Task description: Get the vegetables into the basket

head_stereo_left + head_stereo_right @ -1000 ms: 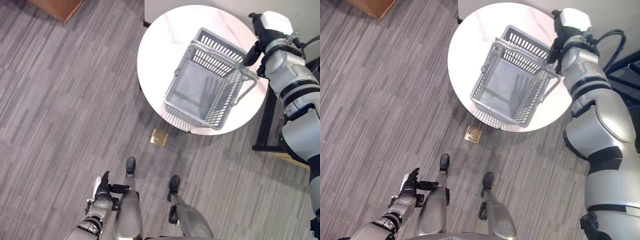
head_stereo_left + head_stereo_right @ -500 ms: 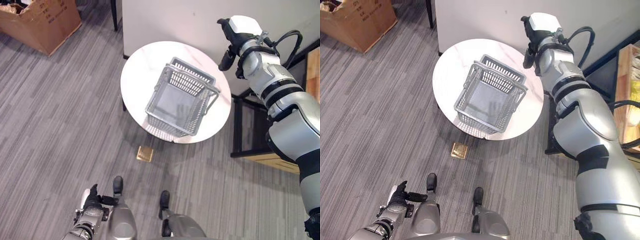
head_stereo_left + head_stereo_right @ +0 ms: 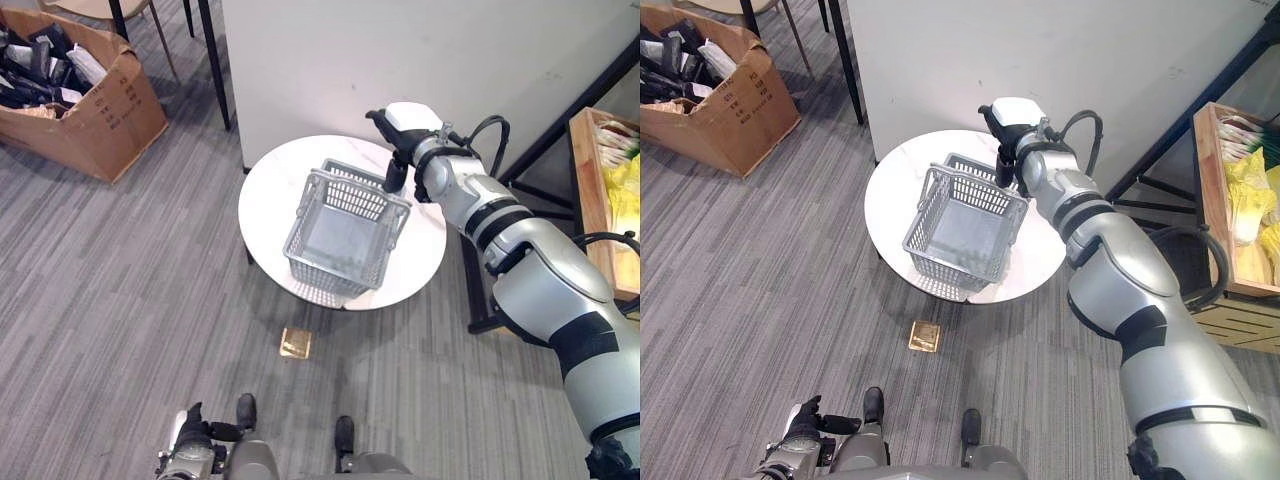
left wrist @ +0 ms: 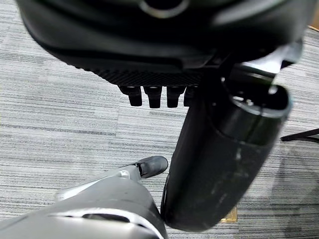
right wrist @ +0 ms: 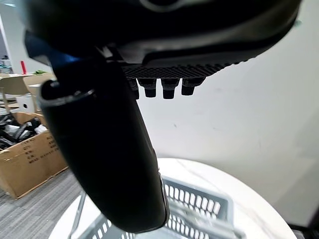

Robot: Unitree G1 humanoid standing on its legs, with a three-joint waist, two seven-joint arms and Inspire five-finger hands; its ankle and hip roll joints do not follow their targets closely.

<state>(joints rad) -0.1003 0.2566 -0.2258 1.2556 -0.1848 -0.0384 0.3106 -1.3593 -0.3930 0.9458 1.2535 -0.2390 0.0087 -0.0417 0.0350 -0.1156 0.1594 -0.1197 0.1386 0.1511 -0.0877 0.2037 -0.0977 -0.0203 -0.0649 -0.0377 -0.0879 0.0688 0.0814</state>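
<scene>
Since the grey wire basket [image 3: 343,230] on the round white table [image 3: 265,195] sits empty, nothing's done. Left hand [image 3: 800,423] hangs low, fingers relaxed. Right hand [image 3: 398,150] above the basket's far rim, fingers loose, empty. Yellow-green vegetables [image 3: 1248,180] wait far right.

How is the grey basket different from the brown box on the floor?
The basket is grey with slotted see-through walls; the cardboard box is brown with solid walls. The basket sits on the round white table; the box rests on the floor. The basket looks empty; the box holds dark items. Both are open on top.
</scene>
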